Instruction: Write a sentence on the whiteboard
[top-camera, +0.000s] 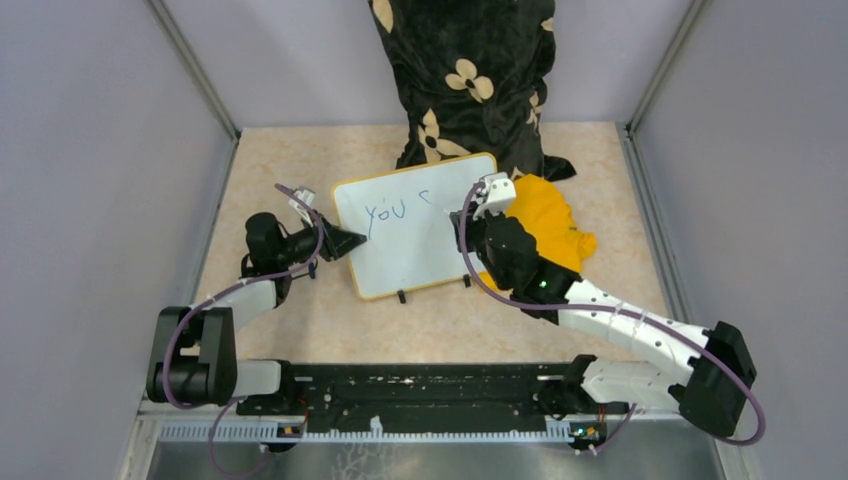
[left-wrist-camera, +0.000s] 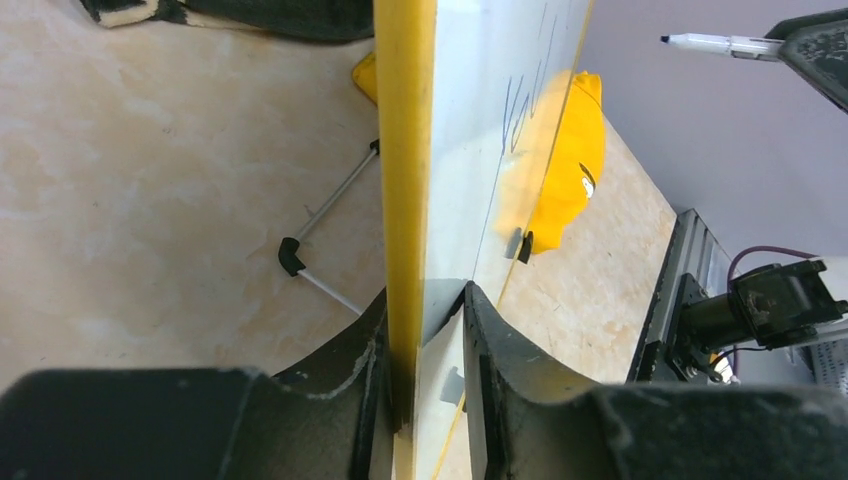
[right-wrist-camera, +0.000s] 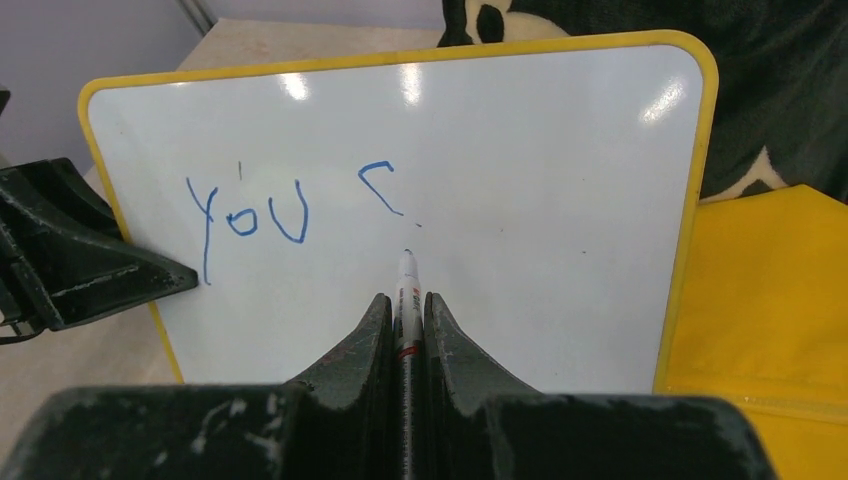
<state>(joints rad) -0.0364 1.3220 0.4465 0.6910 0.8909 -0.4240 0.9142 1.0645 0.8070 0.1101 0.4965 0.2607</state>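
Note:
The whiteboard (top-camera: 415, 225) with its yellow frame stands tilted on the table. It bears blue writing (right-wrist-camera: 247, 218) reading "you" and a partial "c" (right-wrist-camera: 380, 187). My left gripper (top-camera: 350, 240) is shut on the whiteboard's left edge; in the left wrist view the yellow edge (left-wrist-camera: 403, 200) sits between the fingers (left-wrist-camera: 425, 385). My right gripper (right-wrist-camera: 405, 300) is shut on a white marker (right-wrist-camera: 407, 285), whose tip points at the board just below the "c". The marker also shows in the left wrist view (left-wrist-camera: 715, 43).
A yellow cloth (top-camera: 550, 225) lies right of and behind the board. A black floral fabric (top-camera: 470, 80) hangs at the back. The board's wire stand (left-wrist-camera: 320, 240) rests on the table. Grey walls close in both sides.

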